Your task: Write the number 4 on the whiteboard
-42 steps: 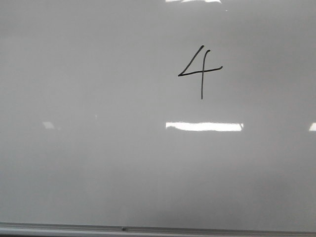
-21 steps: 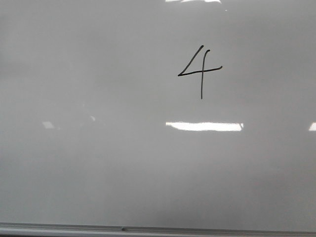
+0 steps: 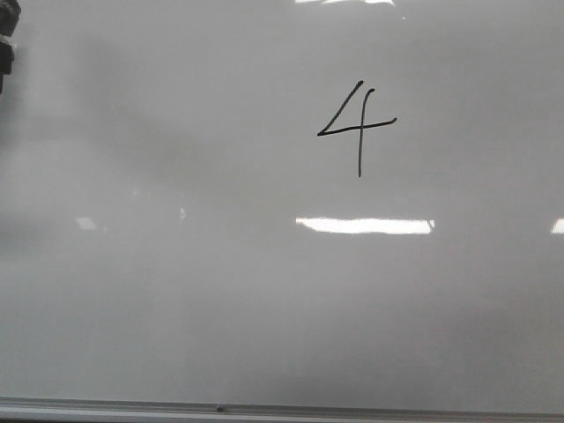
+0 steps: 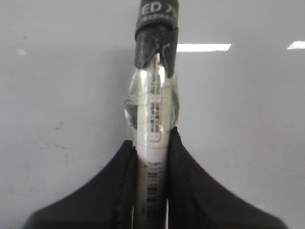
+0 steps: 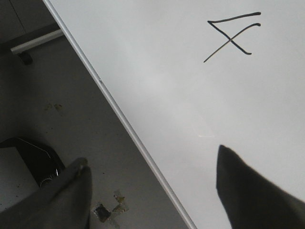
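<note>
Open right hand [image 5: 157,191] over whiteboard [image 5: 190,95], number 4 [image 5: 232,39]

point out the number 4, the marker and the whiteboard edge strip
number 4 [image 3: 359,129]: front view, where crossbar meets stem.
marker [image 4: 153,119]: left wrist view, taped barrel above the left pincer's fingers.
whiteboard edge strip [image 3: 352,411]: front view, metal strip along the board's near edge.

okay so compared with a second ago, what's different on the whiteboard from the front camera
A dark part of the robot has come into the front view at the upper left edge; it was not there a second or half a second ago. A small glint on the whiteboard has shifted slightly. The number 4 is unchanged, with no new strokes, and the board has not moved.
</note>
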Robot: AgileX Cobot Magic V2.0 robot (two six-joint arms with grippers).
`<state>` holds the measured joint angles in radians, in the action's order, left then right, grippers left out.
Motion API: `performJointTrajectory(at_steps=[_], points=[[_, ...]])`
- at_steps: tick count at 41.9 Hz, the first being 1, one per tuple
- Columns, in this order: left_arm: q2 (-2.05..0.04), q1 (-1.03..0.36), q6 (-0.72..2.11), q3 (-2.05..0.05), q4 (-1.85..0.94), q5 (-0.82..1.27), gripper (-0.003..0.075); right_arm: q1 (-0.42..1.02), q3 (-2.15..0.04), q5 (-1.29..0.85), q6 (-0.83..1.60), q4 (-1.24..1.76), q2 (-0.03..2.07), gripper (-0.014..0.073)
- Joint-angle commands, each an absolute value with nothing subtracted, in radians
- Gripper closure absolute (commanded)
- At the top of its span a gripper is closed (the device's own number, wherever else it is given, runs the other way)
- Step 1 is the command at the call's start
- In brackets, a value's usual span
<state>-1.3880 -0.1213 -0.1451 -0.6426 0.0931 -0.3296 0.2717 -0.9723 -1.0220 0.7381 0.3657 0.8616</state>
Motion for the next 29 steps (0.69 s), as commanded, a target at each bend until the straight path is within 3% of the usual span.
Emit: performJointTrajectory(at_steps=[1, 15, 29], points=[[-1.401, -0.119, -0.153, -0.669, 0.083, -0.485, 0.0658, 0.265, -1.004, -0.977, 0.735, 0.385, 0.855, 0.0032], [-1.482, -0.121, -0.153, -0.705, 0.083, -0.494, 0.0637, 0.265, -1.004, -0.977, 0.735, 0.385, 0.855, 0.0032], [-1.506, -0.121, -0.153, -0.716, 0.083, -0.468, 0.0342, 0.265, -1.004, -0.977, 0.735, 0.385, 0.855, 0.0032]])
